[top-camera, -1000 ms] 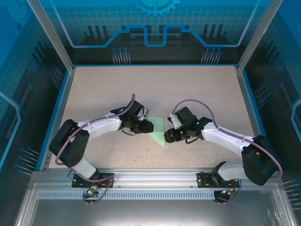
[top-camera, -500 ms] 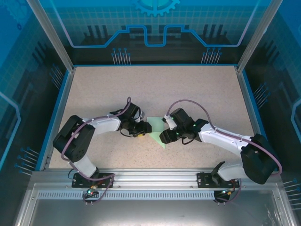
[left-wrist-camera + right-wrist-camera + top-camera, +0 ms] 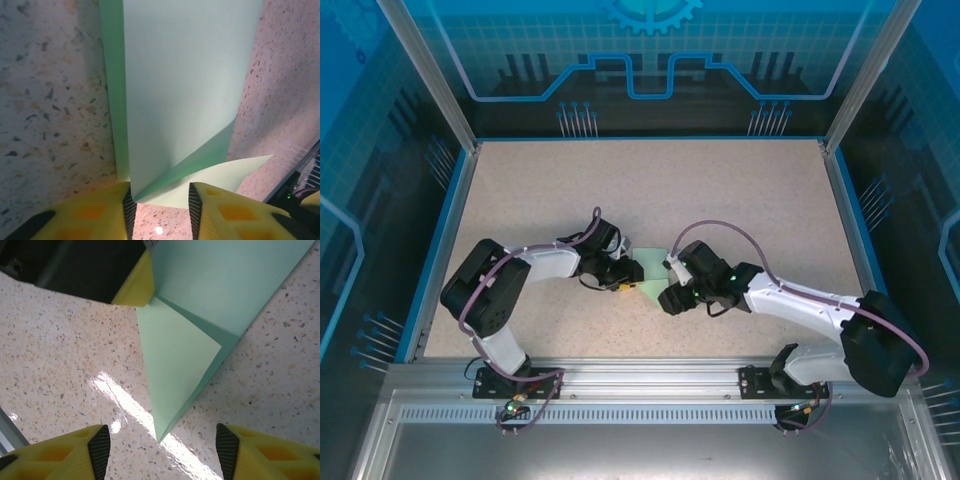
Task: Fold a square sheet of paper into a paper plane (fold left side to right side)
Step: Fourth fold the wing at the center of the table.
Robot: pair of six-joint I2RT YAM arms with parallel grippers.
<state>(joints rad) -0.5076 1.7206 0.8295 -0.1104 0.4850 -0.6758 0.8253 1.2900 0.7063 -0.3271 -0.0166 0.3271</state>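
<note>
- Handling the thin mint-green creased paper sheet (image 3: 185, 90): judged light, limp, slippery; take your hold on a folded edge
- Left gripper (image 3: 159, 200) parted astride its corner; right gripper (image 3: 160, 440) spread, empty

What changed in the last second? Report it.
The left gripper moved down toward the table. The right gripper moved slightly left, now covering the near point of the sheet of paper. Nothing was taken or let go. The paper's far edge stays put.
</note>
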